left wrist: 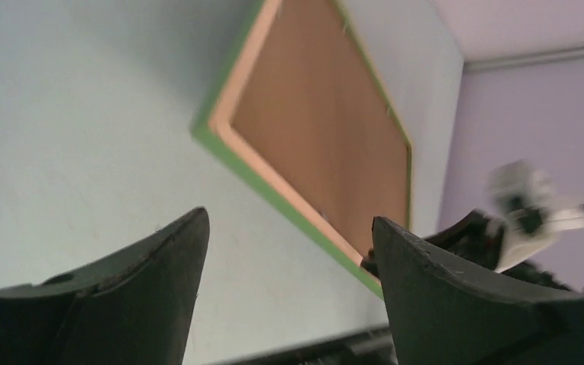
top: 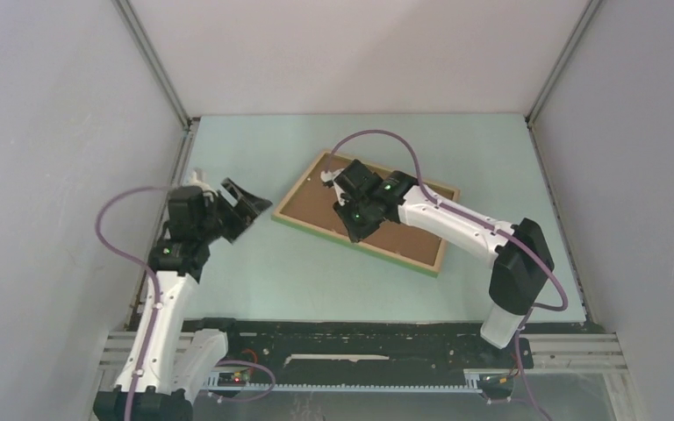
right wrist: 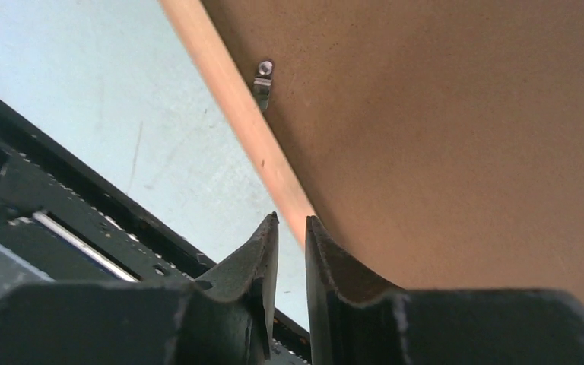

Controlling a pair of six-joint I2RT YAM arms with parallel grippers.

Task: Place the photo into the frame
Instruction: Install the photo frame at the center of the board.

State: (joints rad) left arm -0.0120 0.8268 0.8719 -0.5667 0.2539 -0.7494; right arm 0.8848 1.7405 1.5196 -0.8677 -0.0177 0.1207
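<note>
1. Right wrist view: I see the right claw point(right wrist: 292, 228) nearly closed to a thin slit, gripping nothing, poised over the near rail of the rectangular pale-wood, green-edged frame point(right wrist: 232, 99).
2. Frame lies back-up mid-table, with the brown backing board point(right wrist: 441, 137) inside.
3. Left claw point(top: 244, 209) is wide apart and empty, well left of the frame.

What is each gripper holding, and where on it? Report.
Nothing held. The left gripper open over the table; right gripper nearly closed over the frame's edge, nothing between its fingers.

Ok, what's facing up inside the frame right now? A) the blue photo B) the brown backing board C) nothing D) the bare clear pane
B: the brown backing board fills the frame, a metal tab at its edge.
</note>
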